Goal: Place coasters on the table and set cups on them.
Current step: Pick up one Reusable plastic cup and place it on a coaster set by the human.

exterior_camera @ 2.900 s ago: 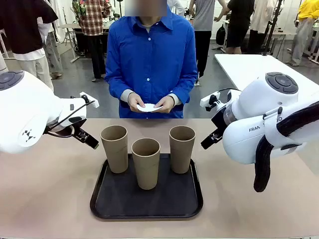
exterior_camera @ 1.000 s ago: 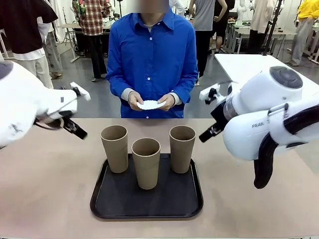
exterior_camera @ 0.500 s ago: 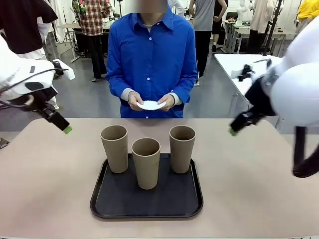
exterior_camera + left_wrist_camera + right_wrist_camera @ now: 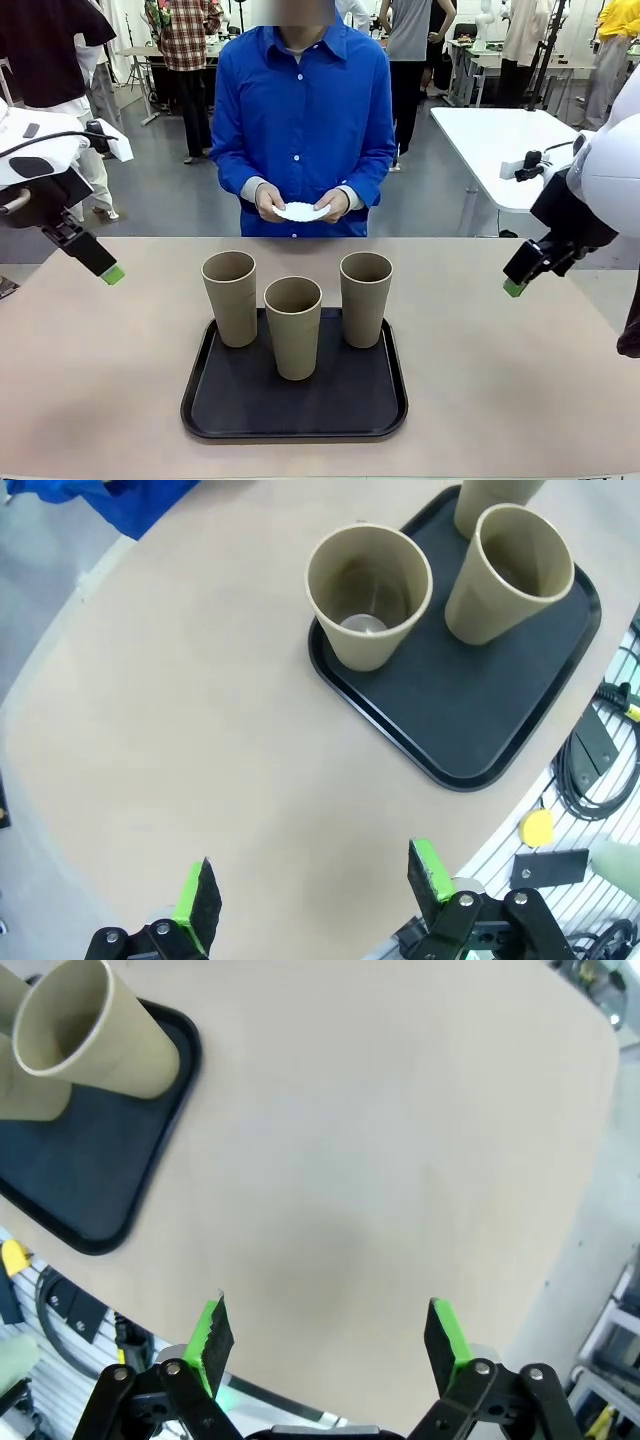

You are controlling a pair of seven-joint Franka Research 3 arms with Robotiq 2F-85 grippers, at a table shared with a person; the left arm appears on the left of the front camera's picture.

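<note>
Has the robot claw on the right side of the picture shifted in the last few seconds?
Yes. The right gripper has swung outward, away from the black tray and toward the right edge of the table.

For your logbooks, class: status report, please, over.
Left claw, right claw open, empty. Three cups upright on tray; coasters in person's hands. Nothing blocking.

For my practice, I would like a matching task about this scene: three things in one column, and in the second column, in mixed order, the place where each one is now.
Things:
1. cups
2. coasters
3. tray

Places:
A. in the person's hands
B. flat on the table
C. upright on the black tray

Pairs: 1-C, 2-A, 3-B
</note>
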